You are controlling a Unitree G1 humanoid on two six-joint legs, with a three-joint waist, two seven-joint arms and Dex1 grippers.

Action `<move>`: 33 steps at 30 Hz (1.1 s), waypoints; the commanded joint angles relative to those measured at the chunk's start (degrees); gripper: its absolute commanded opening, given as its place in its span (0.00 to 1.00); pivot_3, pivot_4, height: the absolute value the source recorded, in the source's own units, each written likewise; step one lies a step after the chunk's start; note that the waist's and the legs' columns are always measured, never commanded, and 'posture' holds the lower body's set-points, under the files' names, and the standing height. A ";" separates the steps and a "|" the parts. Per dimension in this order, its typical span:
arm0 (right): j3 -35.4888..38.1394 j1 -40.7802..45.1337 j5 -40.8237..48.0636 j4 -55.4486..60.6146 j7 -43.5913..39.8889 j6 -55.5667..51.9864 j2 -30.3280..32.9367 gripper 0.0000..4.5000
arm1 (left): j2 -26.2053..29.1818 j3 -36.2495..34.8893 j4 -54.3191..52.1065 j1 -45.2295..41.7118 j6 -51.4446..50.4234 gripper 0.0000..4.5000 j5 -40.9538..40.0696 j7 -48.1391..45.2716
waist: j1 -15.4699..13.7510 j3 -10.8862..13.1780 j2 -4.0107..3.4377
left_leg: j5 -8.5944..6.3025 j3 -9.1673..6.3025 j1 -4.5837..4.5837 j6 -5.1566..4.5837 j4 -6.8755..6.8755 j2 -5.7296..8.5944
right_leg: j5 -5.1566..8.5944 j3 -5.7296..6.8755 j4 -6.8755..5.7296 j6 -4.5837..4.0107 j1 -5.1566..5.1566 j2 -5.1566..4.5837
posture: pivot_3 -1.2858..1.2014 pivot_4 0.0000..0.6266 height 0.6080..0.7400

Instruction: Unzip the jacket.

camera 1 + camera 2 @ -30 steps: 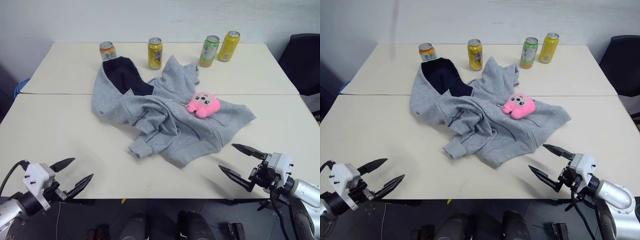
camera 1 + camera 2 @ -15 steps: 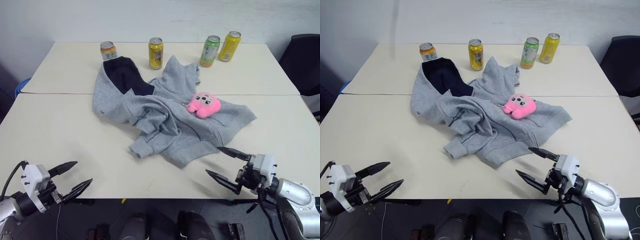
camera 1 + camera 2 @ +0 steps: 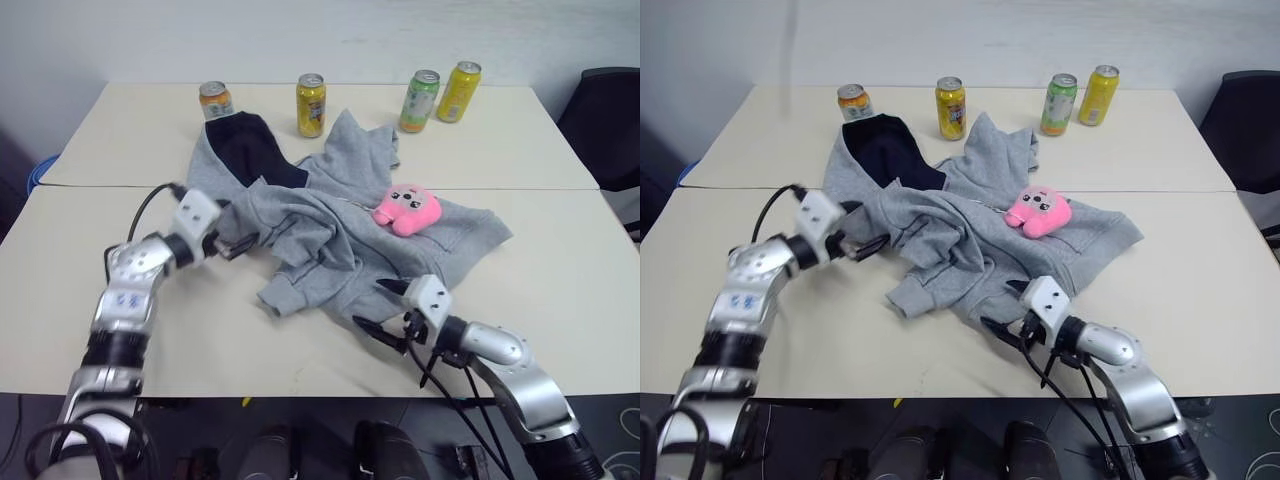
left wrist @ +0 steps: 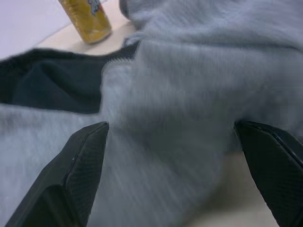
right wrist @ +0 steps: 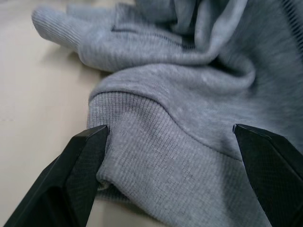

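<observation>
Left gripper (image 3: 228, 232): fingers spread wide, holding nothing, at the jacket's left side just below the black hood lining.
Right gripper (image 3: 385, 310): fingers apart, empty, straddling the ribbed hem at the jacket's near edge.
Jacket (image 3: 330, 225): crumpled grey heap mid-table, between the two grippers.
Pink plush toy (image 3: 406, 208): resting on the jacket's right part.
Cans (image 3: 310, 105): four along the table's far side.

We are seeing the jacket (image 3: 340, 225), a large light-grey hooded sweatshirt-fabric one, lying crumpled across the middle of the table, its hood spreading open toward the far left and showing black lining, its ribbed hem bunching at the near edge.
</observation>
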State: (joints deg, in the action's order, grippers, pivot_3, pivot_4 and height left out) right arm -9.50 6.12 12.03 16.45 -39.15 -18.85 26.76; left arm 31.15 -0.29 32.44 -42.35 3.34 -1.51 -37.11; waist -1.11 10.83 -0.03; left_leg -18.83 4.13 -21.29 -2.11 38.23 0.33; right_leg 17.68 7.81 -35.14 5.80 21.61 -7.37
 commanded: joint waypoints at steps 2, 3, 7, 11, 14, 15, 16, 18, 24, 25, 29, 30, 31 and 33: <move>-1.50 0.36 -0.77 2.02 2.03 -3.45 -1.21 0.71 | -1.69 2.57 13.17 -6.41 5.60 1.00 3.84 0.95 | 0.24 0.00 0.01 | 0.00 0.01 0.01 0.00 0.00 -0.01 | 0.01 0.01 0.00 0.01 0.01 0.01 | 0.52 0.24 1.00; -1.69 0.15 -1.35 2.13 2.65 -3.53 -1.27 0.67 | -2.39 2.57 15.63 -7.79 6.01 0.96 3.43 -0.25 | 0.17 0.00 0.03 | 0.00 0.01 0.01 0.00 0.01 -0.01 | 0.00 0.01 -0.01 0.01 0.01 0.01 | 0.52 0.24 1.00; -0.52 -0.98 -2.92 2.72 4.82 -2.42 -0.87 0.39 | -3.81 1.64 21.29 -10.30 4.25 0.75 0.75 -6.96 | -0.08 0.01 0.06 | 0.02 0.00 0.01 -0.02 0.17 -0.02 | 0.01 0.00 -0.18 0.02 0.01 -0.03 | 0.52 0.24 1.00; 4.20 -2.52 -1.30 3.20 3.87 -1.02 1.82 0.09 | -3.72 0.31 20.45 -8.22 -2.80 0.47 -4.14 -18.80 | -0.28 0.01 0.06 | 0.02 0.00 -0.01 -0.02 0.25 0.00 | 0.01 0.00 -0.24 0.03 0.01 -0.07 | 0.52 0.24 1.00; 9.42 -3.17 0.64 1.98 1.98 2.12 4.38 0.00 | -1.67 1.98 15.98 -3.07 -4.00 0.27 -4.70 -26.36 | -0.20 0.01 0.06 | -0.01 -0.01 -0.02 -0.08 0.32 0.04 | 0.02 -0.02 -0.23 0.04 -0.01 -0.09 | 0.52 0.24 1.00; 11.30 -3.33 1.71 1.25 0.47 3.46 5.58 0.00 | -0.95 2.11 13.10 -0.73 -4.81 0.20 -5.68 -28.76 | -0.14 0.01 0.06 | -0.02 0.00 -0.01 -0.09 0.32 0.05 | 0.02 -0.03 -0.24 0.04 -0.02 -0.09 | 0.52 0.24 1.00; 13.29 -3.79 3.27 0.48 -2.27 4.56 7.42 0.00 | -0.02 2.04 9.35 2.02 -6.64 0.14 -6.83 -30.51 | -0.08 0.01 0.06 | -0.02 0.00 -0.01 -0.09 0.33 0.04 | 0.01 -0.05 -0.23 0.04 -0.02 -0.09 | 0.52 0.24 1.00; 16.85 -5.33 7.08 -0.79 -9.46 7.19 11.22 0.00 | 2.55 1.96 0.13 8.24 -9.90 0.00 -9.76 -34.80 | -0.04 0.01 0.05 | -0.03 -0.01 0.02 -0.09 0.30 0.03 | 0.02 -0.13 -0.24 0.04 -0.04 -0.11 | 0.52 0.24 1.00; 24.67 -9.96 10.76 -11.07 -26.09 11.69 23.91 0.00 | 13.56 -1.33 -30.52 29.88 -22.06 0.00 -19.26 -39.75 | 1.13 0.02 0.03 | -0.06 -0.05 0.13 -0.09 0.02 -0.07 | 0.01 -0.46 0.06 0.04 -0.17 -0.29 | 0.52 0.24 1.00; 25.51 -9.88 10.51 -13.95 -27.46 12.23 25.56 0.00 | 14.88 -3.43 -35.60 34.38 -23.71 0.00 -21.46 -39.37 | 1.47 0.02 0.03 | -0.07 -0.06 0.11 -0.08 0.04 -0.12 | 0.01 -0.46 0.09 0.04 -0.17 -0.31 | 0.52 0.24 1.00; 27.86 -8.42 12.16 -22.16 -30.92 10.97 28.58 0.00 | 16.73 -12.90 -53.17 50.53 -31.43 0.00 -31.26 -35.63 | 1.36 0.05 -0.02 | -0.10 -0.07 0.19 -0.05 0.00 -0.20 | 0.01 -0.54 0.14 0.03 -0.20 -0.39 | 0.52 0.24 1.00; 27.89 -8.63 12.40 -23.11 -32.34 10.64 29.32 0.00 | 17.10 -14.96 -57.21 54.44 -33.35 0.00 -32.95 -34.74 | 1.29 0.06 -0.02 | -0.10 -0.12 0.19 -0.04 0.01 -0.21 | 0.01 -0.54 0.17 0.02 -0.21 -0.41 | 0.52 0.24 1.00; 27.54 -9.65 12.39 -23.35 -34.28 9.79 30.53 0.00 | 17.44 -16.72 -60.99 58.37 -34.33 0.00 -33.54 -34.08 | 1.25 0.07 -0.04 | -0.11 -0.16 0.14 -0.02 0.05 -0.22 | 0.02 -0.51 0.27 0.02 -0.20 -0.41 | 0.52 0.24 1.00; 27.36 -12.17 13.50 -22.70 -37.55 7.09 32.38 0.00 | 16.97 -20.13 -66.57 64.25 -35.02 0.00 -33.92 -31.64 | 0.83 0.13 -0.19 | -0.11 -0.21 0.16 -0.02 0.05 -0.20 | 0.03 -0.52 0.42 0.00 -0.24 -0.45 | 0.52 0.24 1.00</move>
State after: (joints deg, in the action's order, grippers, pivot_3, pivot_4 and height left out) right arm 14.96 -4.39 24.89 -5.18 -74.88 -9.39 56.68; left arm 47.86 -16.29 -30.08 19.66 -30.68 -34.00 -70.07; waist -0.27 10.96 -0.22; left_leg -18.94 3.90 -21.14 -2.13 38.28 0.15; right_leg 17.71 7.29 -34.69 5.80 21.36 -7.84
